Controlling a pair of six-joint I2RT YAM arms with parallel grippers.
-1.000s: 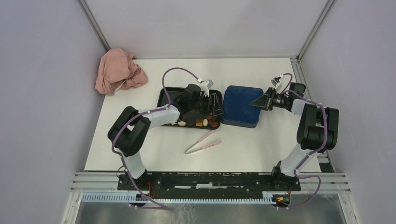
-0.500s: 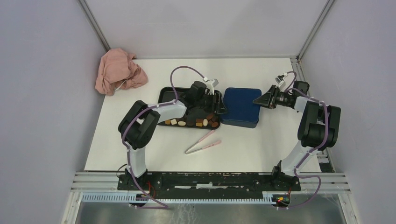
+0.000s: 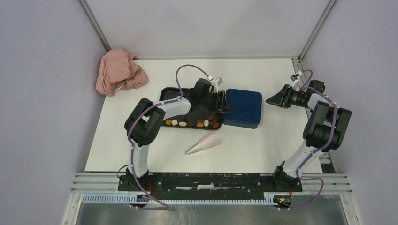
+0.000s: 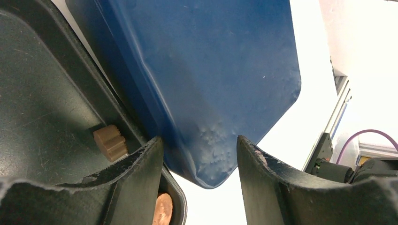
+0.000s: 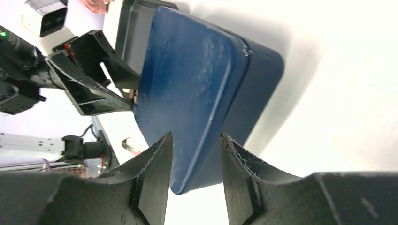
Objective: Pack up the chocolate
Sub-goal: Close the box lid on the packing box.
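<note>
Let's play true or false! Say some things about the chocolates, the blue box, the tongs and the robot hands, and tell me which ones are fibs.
1. The pink tongs lie on the table, and no gripper holds them. True.
2. The right gripper holds a chocolate. False: it is open and empty, off to the right of the blue box.
3. The chocolates in view lie in the black tray. True.
4. The pink cloth lies on top of the blue box. False: it sits at the table's far left corner.
5. The left gripper is at the blue box's edge next to the tray. True.
</note>
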